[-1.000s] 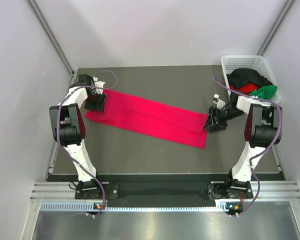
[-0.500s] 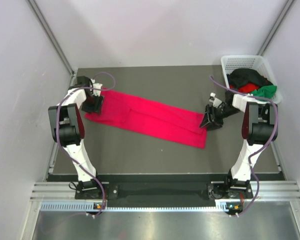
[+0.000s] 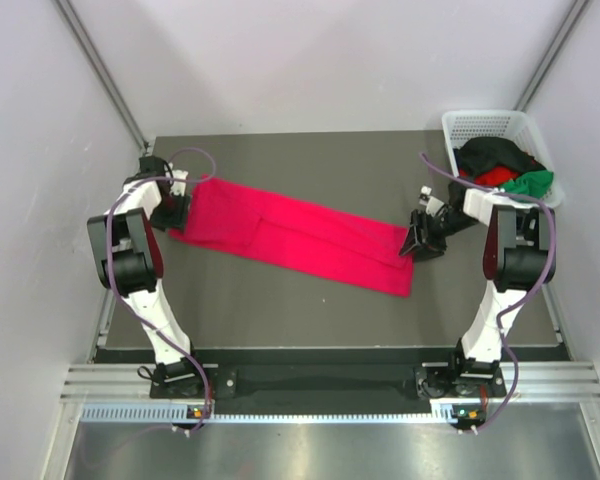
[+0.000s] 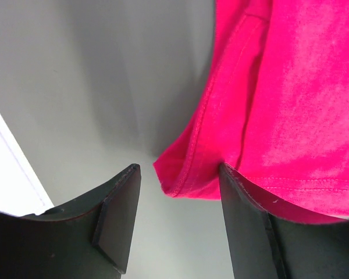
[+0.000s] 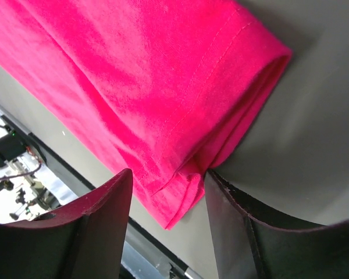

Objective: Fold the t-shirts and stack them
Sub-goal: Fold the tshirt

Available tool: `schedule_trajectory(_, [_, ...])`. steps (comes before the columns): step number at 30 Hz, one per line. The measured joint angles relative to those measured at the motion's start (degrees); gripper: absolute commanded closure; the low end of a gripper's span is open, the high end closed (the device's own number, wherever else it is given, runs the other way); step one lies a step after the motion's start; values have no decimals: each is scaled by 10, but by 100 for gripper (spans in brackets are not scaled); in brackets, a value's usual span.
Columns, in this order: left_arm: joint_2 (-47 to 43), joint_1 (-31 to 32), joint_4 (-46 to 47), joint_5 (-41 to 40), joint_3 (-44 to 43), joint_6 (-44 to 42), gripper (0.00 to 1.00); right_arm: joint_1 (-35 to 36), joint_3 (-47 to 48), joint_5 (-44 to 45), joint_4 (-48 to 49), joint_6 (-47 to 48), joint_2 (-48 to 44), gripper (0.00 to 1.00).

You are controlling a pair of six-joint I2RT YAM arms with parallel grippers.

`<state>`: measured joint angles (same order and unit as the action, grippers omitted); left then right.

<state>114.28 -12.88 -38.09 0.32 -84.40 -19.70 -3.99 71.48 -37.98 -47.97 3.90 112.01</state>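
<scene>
The crimson-pink t-shirt (image 3: 290, 235) lies as a long folded band slantwise across the desk (image 3: 310, 165); the left claw (image 4: 174, 195) and right claw (image 5: 166, 200) each stand spread astride an end corner; both should bite all cloth layers before lifting together.

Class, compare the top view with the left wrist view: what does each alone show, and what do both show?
Top only: the basket of other shirts, the right arm, the pink shirt at full length. Left wrist only: the hem stitching at its corner, between the open left fingers. Both: the pink shirt on the table.
</scene>
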Motion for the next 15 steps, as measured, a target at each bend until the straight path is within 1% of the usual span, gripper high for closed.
schedule_trajectory(10, [-2,-2,10,-17,16,0,39,2,-4,24,2,-12,-9,47])
schedule_trajectory(13, [-14,-2,8,-17,16,3,35,3,11,67,-9,6,-14,46])
schedule_trajectory(14, [-21,-2,6,-17,16,5,32,4,19,82,-10,14,-15,46])
schedule_trajectory(15, [-28,-2,4,-15,16,9,32,4,31,104,-8,25,-16,45])
